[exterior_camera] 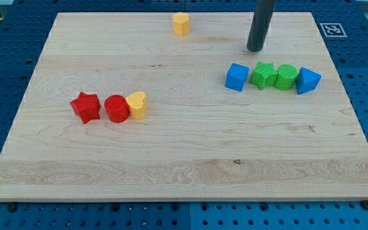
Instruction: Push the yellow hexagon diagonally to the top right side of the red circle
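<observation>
The yellow hexagon (181,23) stands near the view's top edge of the wooden board, at the middle. The red circle (115,108) lies at the view's left, with a red star (85,107) touching its left side and a yellow heart (137,105) touching its right side. My tip (255,48) is at the view's upper right, well to the right of the yellow hexagon and just above the row of blue and green blocks. It touches no block.
A row of blocks lies at the view's right: a blue cube (236,76), a green star (263,75), a green circle (286,76) and a blue triangular block (308,80). The wooden board (184,172) sits on a blue perforated base.
</observation>
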`<state>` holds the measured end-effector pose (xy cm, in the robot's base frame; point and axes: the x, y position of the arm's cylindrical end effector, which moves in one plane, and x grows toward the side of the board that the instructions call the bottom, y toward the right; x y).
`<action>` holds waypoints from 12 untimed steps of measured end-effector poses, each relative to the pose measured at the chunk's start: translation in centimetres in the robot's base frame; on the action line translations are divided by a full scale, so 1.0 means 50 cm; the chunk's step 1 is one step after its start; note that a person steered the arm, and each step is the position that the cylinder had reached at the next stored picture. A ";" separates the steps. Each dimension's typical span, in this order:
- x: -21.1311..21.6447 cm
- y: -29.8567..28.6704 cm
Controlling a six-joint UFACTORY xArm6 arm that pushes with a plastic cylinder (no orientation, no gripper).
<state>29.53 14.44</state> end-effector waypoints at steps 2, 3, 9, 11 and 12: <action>-0.168 -0.115; -0.176 -0.159; -0.128 -0.307; -0.074 -0.311; -0.033 -0.311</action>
<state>27.87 -1.10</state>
